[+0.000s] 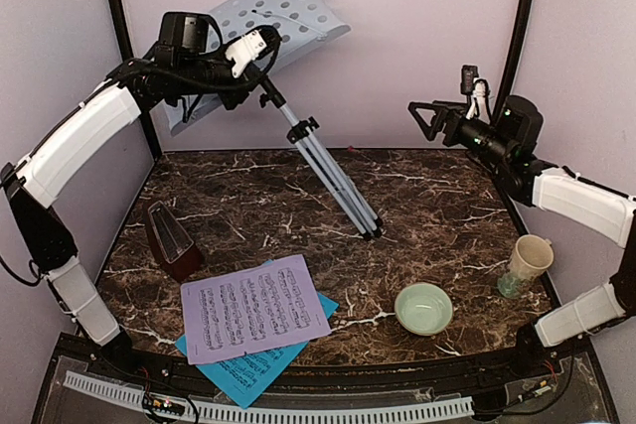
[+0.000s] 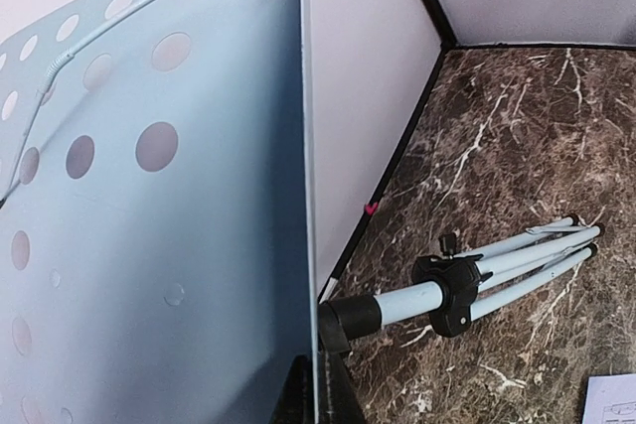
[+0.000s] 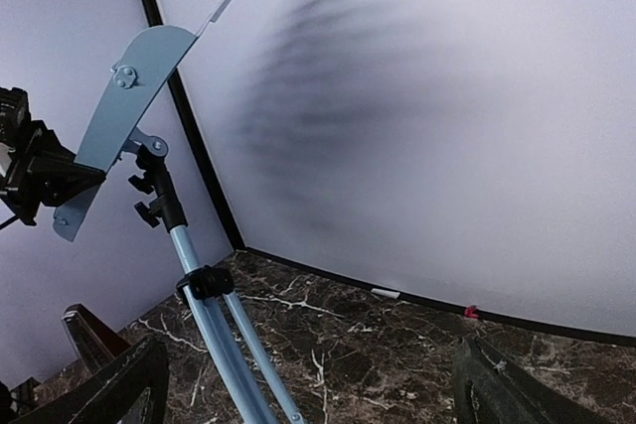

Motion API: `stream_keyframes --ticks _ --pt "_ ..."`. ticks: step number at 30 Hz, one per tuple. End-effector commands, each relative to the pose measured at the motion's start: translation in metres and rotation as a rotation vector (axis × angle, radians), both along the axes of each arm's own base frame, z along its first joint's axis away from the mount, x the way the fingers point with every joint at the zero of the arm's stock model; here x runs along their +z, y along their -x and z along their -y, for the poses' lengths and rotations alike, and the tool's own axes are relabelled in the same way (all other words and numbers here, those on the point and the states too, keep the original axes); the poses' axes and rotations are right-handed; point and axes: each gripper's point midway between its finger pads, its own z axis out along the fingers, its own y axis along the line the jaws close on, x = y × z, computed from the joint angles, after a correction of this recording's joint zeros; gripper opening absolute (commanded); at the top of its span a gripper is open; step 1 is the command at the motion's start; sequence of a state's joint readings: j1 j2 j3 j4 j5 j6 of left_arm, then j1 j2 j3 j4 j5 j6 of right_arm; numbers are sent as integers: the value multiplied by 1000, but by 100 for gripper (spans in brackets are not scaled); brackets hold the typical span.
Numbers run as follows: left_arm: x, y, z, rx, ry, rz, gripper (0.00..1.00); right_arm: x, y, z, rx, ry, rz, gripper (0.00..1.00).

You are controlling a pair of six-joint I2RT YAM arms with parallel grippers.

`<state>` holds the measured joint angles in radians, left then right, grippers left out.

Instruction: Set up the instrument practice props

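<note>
The silver music stand leans across the table's back, its folded legs (image 1: pixel 343 191) resting their feet on the marble. My left gripper (image 1: pixel 231 59) is shut on the edge of its pale blue perforated desk (image 1: pixel 283 9), which it holds high at the back left. In the left wrist view that desk (image 2: pixel 149 245) fills the left half, its edge pinched in my left gripper (image 2: pixel 318 389), with the pole (image 2: pixel 402 300) beyond. My right gripper (image 1: pixel 433 118) hangs open and empty in the air at the right, facing the stand (image 3: pixel 214 330). The lavender page (image 1: pixel 256 307) lies over the cyan page (image 1: pixel 243 372) at the front. The metronome (image 1: pixel 171 238) stands at the left.
A pale green bowl (image 1: pixel 424 307) sits at the front right, and a cream mug (image 1: pixel 527 263) stands near the right edge. Purple walls close in the back and both sides. Dark marble table (image 1: pixel 437 206) lies bare between stand and mug.
</note>
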<state>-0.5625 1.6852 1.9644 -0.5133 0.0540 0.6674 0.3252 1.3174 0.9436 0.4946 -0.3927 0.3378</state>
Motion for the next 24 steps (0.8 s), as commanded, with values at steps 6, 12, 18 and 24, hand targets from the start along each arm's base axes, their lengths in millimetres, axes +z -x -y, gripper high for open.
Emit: stream_keyframes --ticks 6,12,18,24 --pt "199 125 9 -295 183 768 0 31 17 -29 244 34 37 100" --pt "210 164 19 -453 196 918 0 54 23 -42 404 0 50 100" --pt "215 186 27 -566 206 970 0 52 28 -59 596 -24 -7 96" --pt "215 199 36 -623 200 1012 0 50 33 -75 794 -35 -89 92"
